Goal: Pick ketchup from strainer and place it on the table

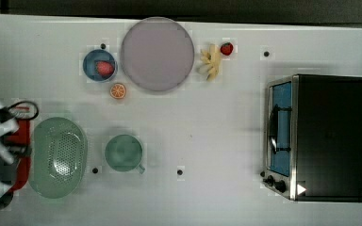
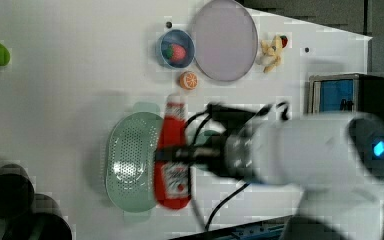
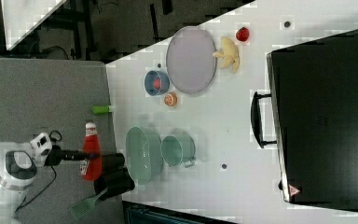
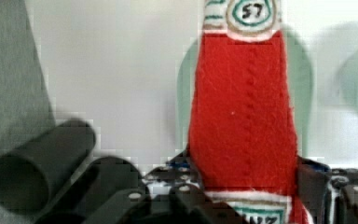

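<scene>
Gripping the ketchup (image 2: 172, 155) around its middle, the tool (image 2: 180, 154) is part-way closed with its fingers on either side of the red bottle. In the left view the bottle hangs over the right rim of the strainer (image 2: 130, 165), white cap toward the top of the left view, label toward the bottom. In the right view ketchup (image 3: 92, 151) and tool (image 3: 86, 155) sit to the left of the strainer (image 3: 142, 154), up off the counter (image 3: 223, 121), with cap pointing up in the right view. Wrist view shows the red body (image 4: 244, 107) close up between the tool fingers (image 4: 307, 182), pale green strainer (image 4: 303, 79) blurred behind it. In the top view only a red strip of bottle (image 1: 22, 141) peeks out beside the arm, just at the top view's left of the strainer (image 1: 59, 157). Strainer looks empty, perforated bottom showing.

Green cup (image 1: 124, 152) with handle stands just beside the strainer on the top view's right. Further off: grey plate (image 1: 157, 53), blue bowl (image 1: 99, 66) with a strawberry (image 1: 105, 68) in it, orange slice (image 1: 118, 91), banana (image 1: 210, 62) with another strawberry (image 1: 226, 48) beside it, and a toaster oven (image 1: 318, 136) at the top view's right. Dark cylinders (image 3: 114, 175) and a green spatula (image 3: 85, 205) lie near the counter edge in the right view.
</scene>
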Robot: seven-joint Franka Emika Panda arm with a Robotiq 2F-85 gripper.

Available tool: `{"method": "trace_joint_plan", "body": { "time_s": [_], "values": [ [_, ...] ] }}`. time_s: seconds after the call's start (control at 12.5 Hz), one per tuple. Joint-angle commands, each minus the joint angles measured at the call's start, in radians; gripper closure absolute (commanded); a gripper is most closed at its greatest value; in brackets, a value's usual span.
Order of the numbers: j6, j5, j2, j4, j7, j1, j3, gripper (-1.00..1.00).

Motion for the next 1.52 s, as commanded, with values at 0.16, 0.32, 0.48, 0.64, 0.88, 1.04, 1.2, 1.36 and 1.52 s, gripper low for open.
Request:
{"method": "trace_joint_plan", "body": {
  "time_s": [0.16,0.32,0.48,0.64,0.88,1.04,1.2,1.36,1.52],
  "values": [
    [-0.081,-0.005,-0.021,0.075,-0.169,-0.191,-0.033,-0.13],
    [-0.129,-0.007,-0.034,0.079,-0.224,-0.264,-0.041,-0.13],
    [-0.191,-0.031,-0.052,0.075,-0.264,-0.33,-0.053,-0.13],
    [-0.235,-0.092,-0.067,0.074,-0.326,-0.385,-0.07,-0.13],
    [-0.236,-0.13,-0.07,0.069,-0.51,-0.453,-0.093,-0.13],
    [-0.232,-0.13,-0.07,0.04,-0.573,-0.492,-0.117,-0.13],
    [-0.18,-0.13,-0.069,-0.023,-0.602,-0.523,-0.141,-0.13],
    [-0.065,-0.13,-0.068,-0.118,-0.622,-0.546,-0.173,-0.13],
    [0.058,-0.13,-0.067,-0.222,-0.622,-0.558,-0.21,-0.13]
  ]
}}
